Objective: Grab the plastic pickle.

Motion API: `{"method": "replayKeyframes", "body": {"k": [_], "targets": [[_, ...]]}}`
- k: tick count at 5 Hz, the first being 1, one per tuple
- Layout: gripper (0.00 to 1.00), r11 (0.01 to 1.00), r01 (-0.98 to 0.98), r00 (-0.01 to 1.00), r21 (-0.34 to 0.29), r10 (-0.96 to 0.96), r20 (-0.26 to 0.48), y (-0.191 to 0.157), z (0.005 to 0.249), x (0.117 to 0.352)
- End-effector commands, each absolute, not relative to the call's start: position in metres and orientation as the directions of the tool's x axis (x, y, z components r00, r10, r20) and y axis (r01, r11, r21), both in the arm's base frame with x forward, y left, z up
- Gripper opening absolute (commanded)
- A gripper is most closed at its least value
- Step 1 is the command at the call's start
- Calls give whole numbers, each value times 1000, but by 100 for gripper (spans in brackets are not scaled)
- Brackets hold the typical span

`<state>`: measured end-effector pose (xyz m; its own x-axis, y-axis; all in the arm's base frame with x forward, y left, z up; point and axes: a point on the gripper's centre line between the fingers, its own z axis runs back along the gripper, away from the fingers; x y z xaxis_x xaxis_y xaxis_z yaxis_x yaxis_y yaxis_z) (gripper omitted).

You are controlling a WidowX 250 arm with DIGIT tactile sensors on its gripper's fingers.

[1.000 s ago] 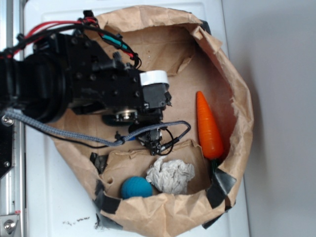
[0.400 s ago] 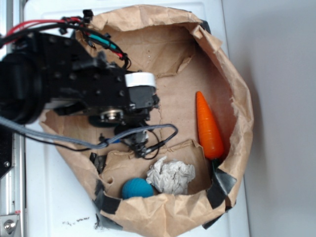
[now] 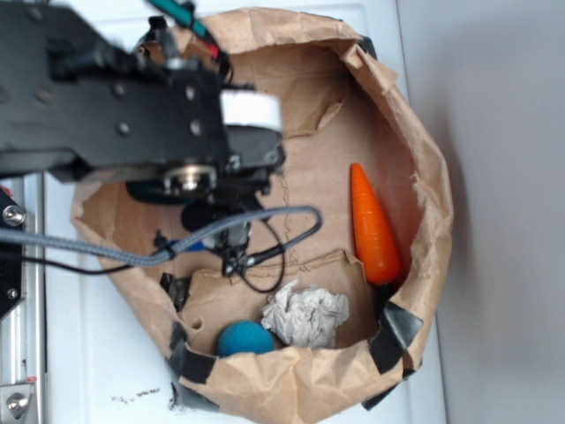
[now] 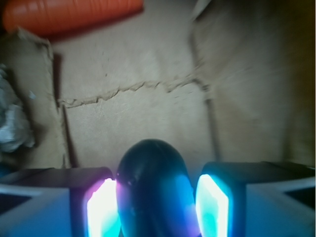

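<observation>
Brown paper floor (image 4: 148, 113); plastic pickle (image 4: 153, 192) clamped inside end effector (image 4: 158, 205).

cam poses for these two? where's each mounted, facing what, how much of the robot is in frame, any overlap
Exterior: overhead, looking down into the brown paper bag; the black arm fills the upper left and hides the gripper.
Wrist: on the gripper, looking past its fingers at the bag floor; the plastic pickle sits between them.
Shared: the carrot, the crumpled paper, the bag's paper. The teal ball shows only in exterior, the pickle in both.
</observation>
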<state>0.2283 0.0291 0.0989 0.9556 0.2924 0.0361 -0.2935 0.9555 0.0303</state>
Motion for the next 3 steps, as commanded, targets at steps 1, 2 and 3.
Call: {"method": "replayKeyframes", "body": {"k": [1, 2, 3], "targets": [[0, 975, -222, 965, 4, 219, 145, 32, 178, 227], [0, 977, -214, 965, -22, 215, 149, 38, 203, 215], [0, 971, -229, 955, -72, 239, 175, 47, 221, 213]]}}
